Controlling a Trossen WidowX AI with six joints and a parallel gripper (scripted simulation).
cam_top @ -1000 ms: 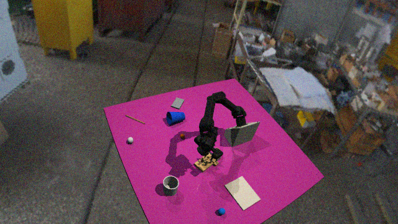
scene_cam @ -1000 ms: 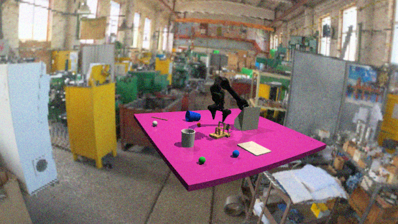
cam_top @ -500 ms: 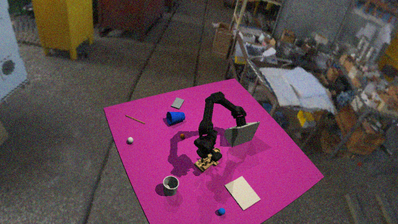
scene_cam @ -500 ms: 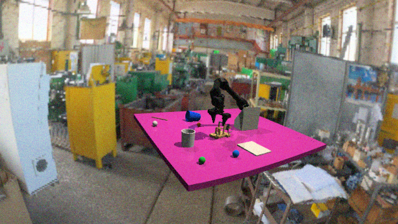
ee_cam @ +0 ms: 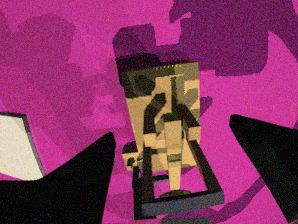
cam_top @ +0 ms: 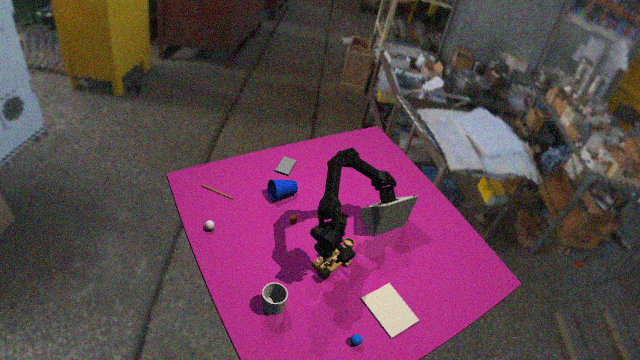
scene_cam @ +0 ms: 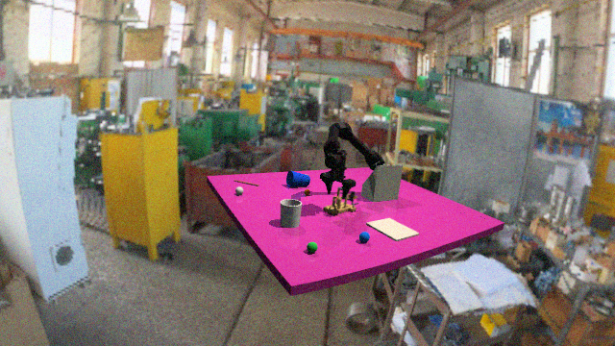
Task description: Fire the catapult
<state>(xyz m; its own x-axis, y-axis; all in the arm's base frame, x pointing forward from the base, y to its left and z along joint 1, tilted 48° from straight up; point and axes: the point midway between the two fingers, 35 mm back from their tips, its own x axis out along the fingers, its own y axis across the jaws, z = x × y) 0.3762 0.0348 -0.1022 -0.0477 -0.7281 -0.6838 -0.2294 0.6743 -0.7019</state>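
Observation:
The wooden catapult (cam_top: 327, 266) (scene_cam: 338, 210) (ee_cam: 173, 131) stands near the middle of the magenta table. My gripper (cam_top: 336, 254) (scene_cam: 337, 193) is open and empty above it; in the wrist view the fingers are wide apart either side of it. The catapult's cup shows in the top view; whether it holds anything is unclear. The white mug (cam_top: 275, 300) (scene_cam: 290, 214) stands upright, greyish in this light; a pale patch shows inside, but I cannot tell what it is. Several small balls lie apart on the table: white (cam_top: 209, 225) (scene_cam: 239, 190), blue (cam_top: 356, 340) (scene_cam: 364, 237), green (scene_cam: 311, 247) and orange-brown (cam_top: 293, 219) (scene_cam: 307, 192).
A grey slanted block (cam_top: 390, 218) (scene_cam: 390, 185) stands by the arm's base. A blue cup (cam_top: 283, 189) (scene_cam: 298, 180) lies on its side. A cream panel (cam_top: 390, 310) (scene_cam: 393, 229) lies near the catapult. A thin stick (cam_top: 217, 192) and a small grey tile (cam_top: 286, 166) lie farther back.

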